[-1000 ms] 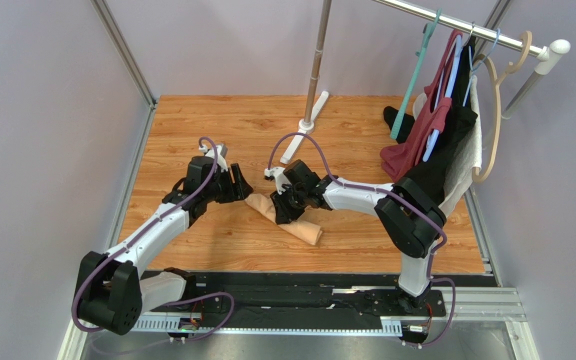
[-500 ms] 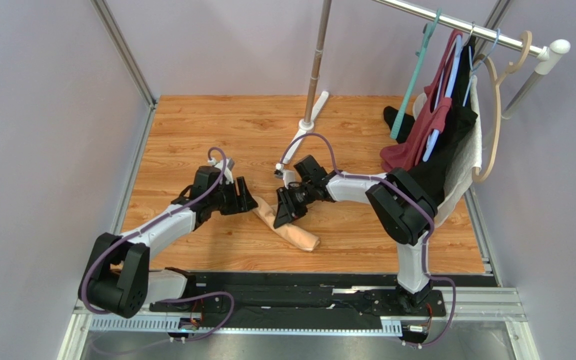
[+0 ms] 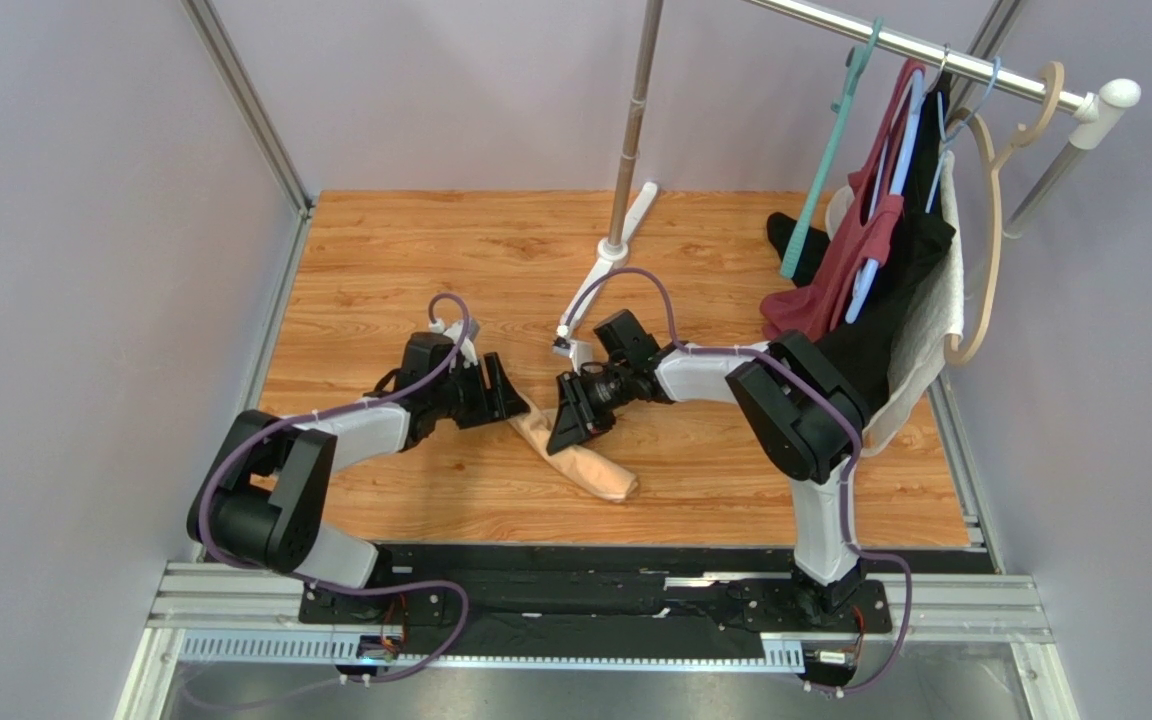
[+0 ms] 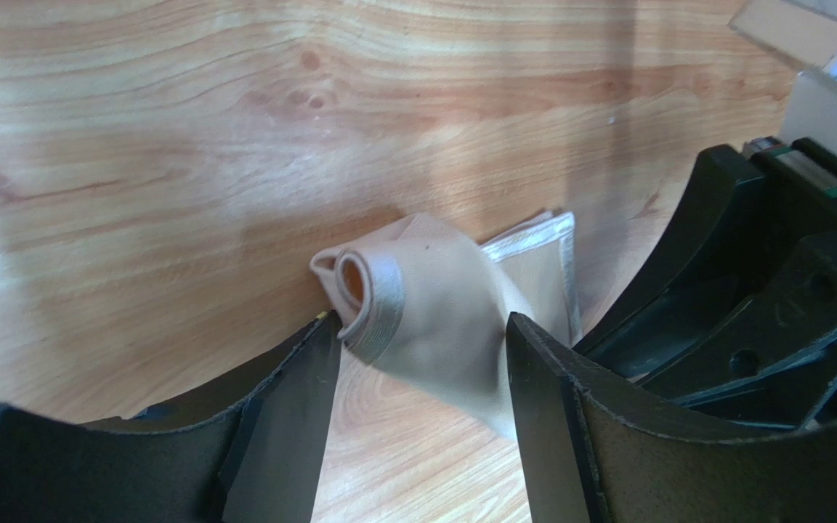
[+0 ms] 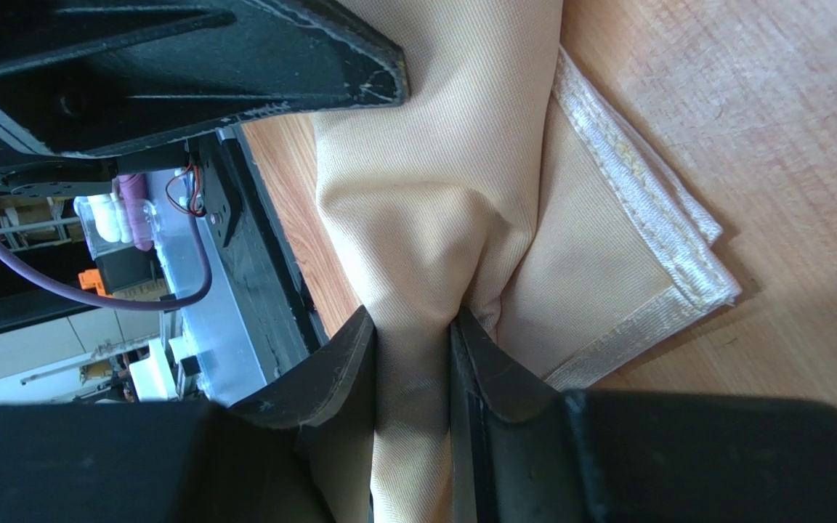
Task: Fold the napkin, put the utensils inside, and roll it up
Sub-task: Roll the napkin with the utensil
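Note:
The peach-tan napkin [image 3: 585,459] lies rolled into a slim diagonal tube on the wooden table. In the left wrist view its coiled end [image 4: 374,286] faces me, with a flat hemmed corner [image 4: 548,256] behind it. My left gripper [image 3: 512,402] is open, its two fingers either side of that upper-left end [image 4: 423,327]. My right gripper [image 3: 564,431] is shut on the napkin, pinching a fold of the roll [image 5: 412,338] between its pads. The utensils are hidden from every view.
A metal pole with a long white foot [image 3: 593,290] stands just behind the grippers. Dark red, black and white garments [image 3: 875,285] hang on a rail at the right. The left gripper's fingers [image 5: 226,65] sit just left of the right gripper.
My left gripper has slid right, up to the roll's upper-left end. The left arm swung its elbow in and the napkin roll has become tighter and slimmer.

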You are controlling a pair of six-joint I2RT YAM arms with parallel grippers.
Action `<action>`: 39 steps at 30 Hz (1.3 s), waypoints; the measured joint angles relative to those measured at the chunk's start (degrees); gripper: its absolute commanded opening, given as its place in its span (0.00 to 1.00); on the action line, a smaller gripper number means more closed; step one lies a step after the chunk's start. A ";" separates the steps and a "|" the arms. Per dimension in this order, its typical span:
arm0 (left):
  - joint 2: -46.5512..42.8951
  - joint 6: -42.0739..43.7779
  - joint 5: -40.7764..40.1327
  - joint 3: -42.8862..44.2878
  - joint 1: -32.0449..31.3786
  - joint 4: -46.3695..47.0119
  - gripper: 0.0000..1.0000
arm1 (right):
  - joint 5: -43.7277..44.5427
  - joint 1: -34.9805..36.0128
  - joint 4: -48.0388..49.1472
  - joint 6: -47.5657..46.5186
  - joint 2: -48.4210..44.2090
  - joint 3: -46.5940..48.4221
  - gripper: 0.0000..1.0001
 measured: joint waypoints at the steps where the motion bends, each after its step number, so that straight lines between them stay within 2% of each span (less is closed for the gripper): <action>1: 0.59 -0.33 0.31 0.00 -0.04 1.01 0.61 | -0.15 -0.07 0.20 0.07 0.02 -0.07 0.23; 3: 1.77 -0.94 1.14 0.02 -0.04 2.86 0.54 | -0.22 -0.11 0.26 0.09 0.02 -0.09 0.25; 4: 2.40 -1.27 1.36 0.02 -0.02 3.69 0.44 | -0.22 -0.11 0.24 0.09 0.02 -0.11 0.29; 5: 2.97 -1.55 1.44 0.02 0.02 4.33 0.39 | -0.22 -0.11 0.24 0.09 0.02 -0.11 0.32; 6: 3.41 -1.88 1.44 0.09 0.04 4.68 0.35 | -0.15 -0.13 0.15 0.07 0.02 -0.09 0.36; 7: 3.78 -2.01 1.49 0.13 0.02 4.70 0.29 | -0.09 -0.20 0.09 0.02 0.00 -0.09 0.44; 10: 4.15 -2.38 1.88 0.39 -0.02 4.46 0.27 | 0.70 -0.24 -0.79 -0.33 -0.24 0.09 0.65; 16: 4.28 -1.57 1.70 2.56 -0.04 0.68 0.26 | 7.50 0.07 -8.11 -3.74 -4.61 1.18 0.76; 22: 4.94 -0.44 1.79 4.70 -0.07 -2.82 0.26 | 23.32 4.68 -14.80 -8.96 -11.54 3.19 0.77; 30: 5.75 0.11 2.27 6.05 -0.07 -4.66 0.26 | 48.13 22.69 -14.49 -17.14 -15.72 4.28 0.76; 34: 5.77 0.22 2.27 6.25 -0.07 -5.09 0.26 | 55.54 24.39 -13.97 -19.98 -14.08 4.28 0.72; 39: 5.77 0.44 2.23 6.80 -0.07 -6.21 0.26 | 59.80 24.13 -13.79 -22.05 -10.73 4.31 0.64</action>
